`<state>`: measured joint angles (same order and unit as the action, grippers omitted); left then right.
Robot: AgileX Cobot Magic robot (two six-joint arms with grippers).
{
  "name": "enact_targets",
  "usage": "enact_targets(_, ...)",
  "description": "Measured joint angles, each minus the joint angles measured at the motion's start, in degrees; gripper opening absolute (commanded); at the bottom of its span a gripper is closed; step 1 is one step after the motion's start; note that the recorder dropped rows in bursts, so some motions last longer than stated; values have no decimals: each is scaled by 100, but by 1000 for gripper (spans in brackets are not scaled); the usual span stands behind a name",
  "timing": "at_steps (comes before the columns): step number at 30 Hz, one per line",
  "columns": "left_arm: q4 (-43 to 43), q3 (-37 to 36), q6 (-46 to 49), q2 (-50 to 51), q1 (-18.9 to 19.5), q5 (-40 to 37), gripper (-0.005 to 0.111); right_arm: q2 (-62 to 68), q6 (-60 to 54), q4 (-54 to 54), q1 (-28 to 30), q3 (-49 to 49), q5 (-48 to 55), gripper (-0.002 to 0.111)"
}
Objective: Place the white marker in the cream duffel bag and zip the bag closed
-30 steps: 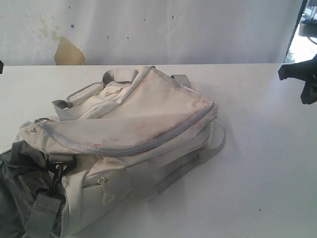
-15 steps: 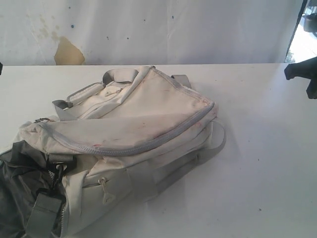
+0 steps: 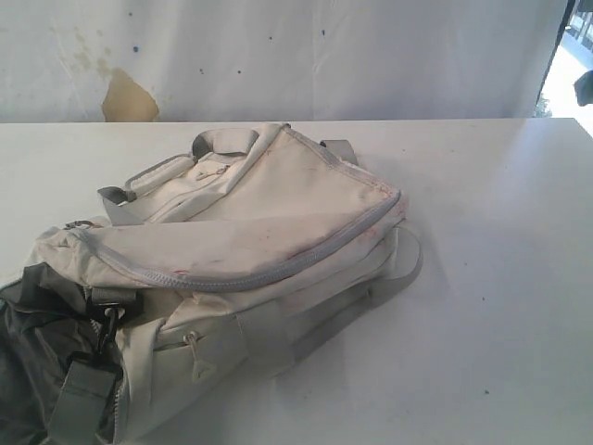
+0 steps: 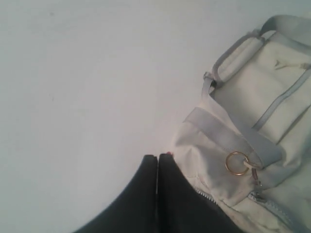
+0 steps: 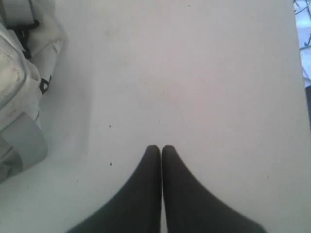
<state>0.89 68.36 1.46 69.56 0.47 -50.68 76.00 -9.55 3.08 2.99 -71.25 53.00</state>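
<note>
Left end effector [image 4: 157, 156] clenched on nothing, tips raised well clear of the cream duffel bag [image 3: 269, 222] at its end with the gold ring [image 4: 237, 163]; the nearer of the two. Bag flat on the worktop [image 3: 491, 306], long axis running from that ringed end toward the right arm's side, grey zipper [image 3: 278, 269] seemingly run shut. White marker nowhere visible, probably inside. Right end effector [image 5: 161, 147] likewise clenched and empty, beside the bag's strap end; withdrawn since the earlier frame, further from the bag.

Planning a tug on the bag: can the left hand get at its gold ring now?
Probably yes. The gold ring sits exposed on the cream duffel bag, well below the shut left hand, nothing between.
</note>
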Motion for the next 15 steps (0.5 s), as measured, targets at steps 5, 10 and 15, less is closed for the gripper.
enact_targets(5,44,0,0,-782,0,0,0,-841,-10,0,0,47,0,0)
enact_targets(10,62,0,0,-1633,0,-70,0,-1658,-10,0,0,47,63,0)
enact_targets(15,72,0,0,-2498,0,-281,0,-2521,-61,0,0,47,91,0)
